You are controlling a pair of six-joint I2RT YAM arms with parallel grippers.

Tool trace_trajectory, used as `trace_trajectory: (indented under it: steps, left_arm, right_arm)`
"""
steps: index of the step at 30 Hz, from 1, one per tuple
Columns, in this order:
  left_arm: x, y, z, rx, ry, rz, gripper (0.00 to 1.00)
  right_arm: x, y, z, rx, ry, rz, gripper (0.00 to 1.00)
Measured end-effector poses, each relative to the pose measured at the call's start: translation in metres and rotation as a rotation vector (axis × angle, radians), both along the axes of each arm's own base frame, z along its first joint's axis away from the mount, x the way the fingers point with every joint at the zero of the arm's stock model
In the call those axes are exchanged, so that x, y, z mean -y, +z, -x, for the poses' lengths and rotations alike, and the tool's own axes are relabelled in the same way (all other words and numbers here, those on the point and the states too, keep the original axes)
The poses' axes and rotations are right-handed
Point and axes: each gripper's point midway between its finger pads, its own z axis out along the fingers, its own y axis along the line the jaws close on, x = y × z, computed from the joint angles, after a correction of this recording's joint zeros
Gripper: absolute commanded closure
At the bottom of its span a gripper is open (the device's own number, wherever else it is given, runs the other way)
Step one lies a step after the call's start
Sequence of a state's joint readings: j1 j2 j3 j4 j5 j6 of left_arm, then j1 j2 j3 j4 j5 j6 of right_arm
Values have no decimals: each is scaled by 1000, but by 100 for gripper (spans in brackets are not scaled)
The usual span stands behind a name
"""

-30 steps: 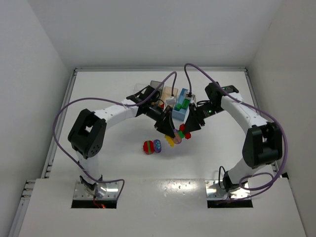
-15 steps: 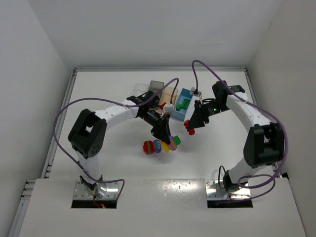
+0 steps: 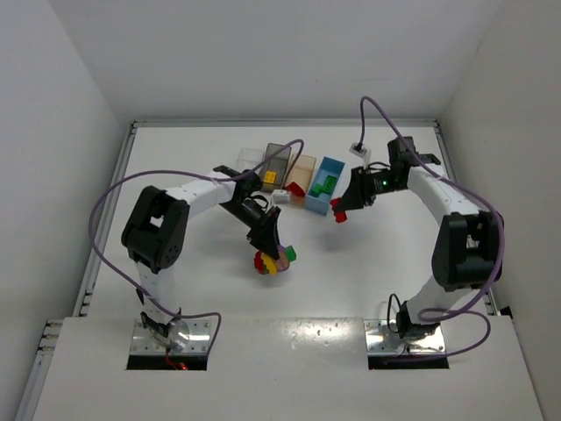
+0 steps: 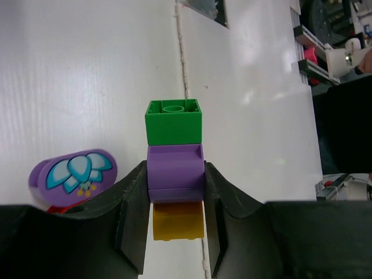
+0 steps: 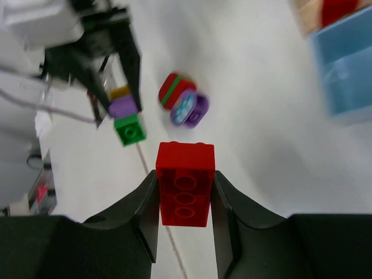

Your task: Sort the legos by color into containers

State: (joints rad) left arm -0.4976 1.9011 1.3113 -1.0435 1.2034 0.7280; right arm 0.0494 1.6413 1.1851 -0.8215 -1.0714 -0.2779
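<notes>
Since one second earlier, the left gripper had withdrawn near-left from the bins with a green-purple-yellow plastic brick stack. The right gripper had carried a red rectangular plastic brick rightward. Both jaws were clamped, the left on the stack's purple middle and the right on the red brick's long sides. The red brick hung just right of the light blue plastic bin. The tan-peach bin, already holding red, lay beyond it to the left. The brick's long axis ran along the fingers, studs facing away from the wrist.

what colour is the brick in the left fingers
Purple brick, between green brick and yellow brick; clearest in left wrist view.
</notes>
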Motion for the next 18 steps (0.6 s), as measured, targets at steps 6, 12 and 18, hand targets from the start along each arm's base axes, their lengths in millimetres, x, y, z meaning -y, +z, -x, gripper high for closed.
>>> trace_trajectory:
  steps: [6, 12, 18]
  left_arm:
    - [-17, 17, -18, 143, 94, -9, 100]
    - [-32, 49, -51, 430, 363, -61, 100]
    - [-43, 97, -107, 604, 698, -63, 100]
  right_arm:
    - [-15, 11, -81, 49, -156, 35, 100]
    - [-68, 25, -128, 92, -225, 41, 100]
    - [-112, 3, -149, 55, -287, 99, 100]
